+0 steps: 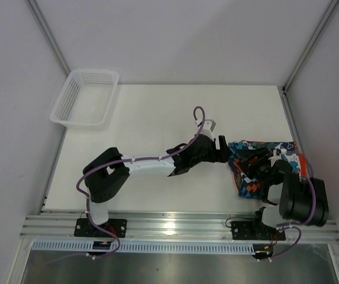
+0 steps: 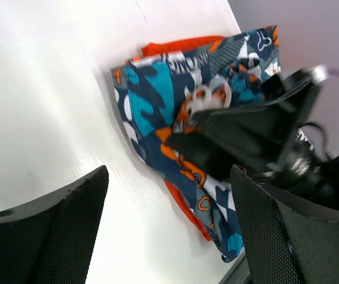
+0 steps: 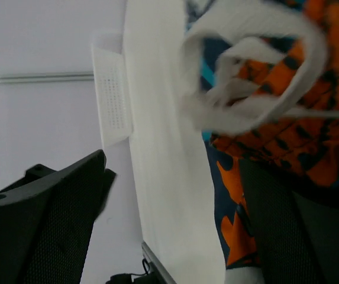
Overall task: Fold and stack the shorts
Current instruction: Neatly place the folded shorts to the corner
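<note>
Jaws of the right claw stand wide apart and hold nothing, hanging low over the printed shorts, with the white drawstring looped loose just in front of its fingers. The left claw is likewise spread and empty, just beside the far-left corner of that pair and pointing at it. The printed shorts lie bunched on top of the orange shorts, of which only a strip shows along the far edge and a sliver underneath, all at the right side of the counter, well apart from the white basket in the far left corner. The stack looks made but untidy, so the work in hand is probably squaring the top pair. To do that well, take fabric at a hem or corner rather than the drawstring, which would snag and drag the bundle. Pinch only the upper layer so the orange pair is not pulled askew, and let the two claws work from opposite edges without crossing each other.
</note>
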{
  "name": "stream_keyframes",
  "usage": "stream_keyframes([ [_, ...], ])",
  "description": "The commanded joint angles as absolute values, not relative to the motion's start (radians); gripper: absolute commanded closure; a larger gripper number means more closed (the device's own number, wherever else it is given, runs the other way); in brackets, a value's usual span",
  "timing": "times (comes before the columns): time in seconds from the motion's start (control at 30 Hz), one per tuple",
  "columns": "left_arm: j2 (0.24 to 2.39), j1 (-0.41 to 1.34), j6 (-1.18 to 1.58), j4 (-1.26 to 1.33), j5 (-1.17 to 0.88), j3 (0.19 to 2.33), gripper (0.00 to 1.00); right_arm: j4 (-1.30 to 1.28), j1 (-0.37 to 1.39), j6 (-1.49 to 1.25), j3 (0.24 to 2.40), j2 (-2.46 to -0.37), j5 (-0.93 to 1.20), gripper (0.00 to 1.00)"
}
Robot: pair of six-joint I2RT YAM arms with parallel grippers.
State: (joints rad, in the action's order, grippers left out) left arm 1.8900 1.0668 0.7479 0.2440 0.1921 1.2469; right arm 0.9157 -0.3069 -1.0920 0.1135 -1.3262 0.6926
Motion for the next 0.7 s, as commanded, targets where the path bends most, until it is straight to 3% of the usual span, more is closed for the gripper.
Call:
stream_keyframes([
  [0.0,1.81,1.052,0.726,0.282,0.225,1.215,0.14,1.32,-0.288,-1.117,0.039,-1.529,0.643,0.07],
  [0.17,1.805,1.043,0.732,0.278,0.21,1.203,0.14,1.572,-0.29,-1.175,0.06,-1.833,0.682,0.07],
  [0.33,1.802,1.042,0.718,0.265,0.213,1.21,0.14,1.527,-0.298,-1.195,0.1,-1.711,0.696,0.06],
  [0.43,1.807,1.042,0.716,0.265,0.209,1.215,0.14,1.309,-0.308,-1.148,0.142,-1.508,0.703,0.05],
  [0.57,1.838,1.042,0.715,0.268,0.19,1.241,0.14,0.714,-0.305,-0.97,0.254,-1.074,0.62,0.01],
  [0.67,1.867,1.043,0.713,0.273,0.146,1.261,0.14,0.425,-0.311,-0.835,0.363,-0.924,0.574,0.01],
])
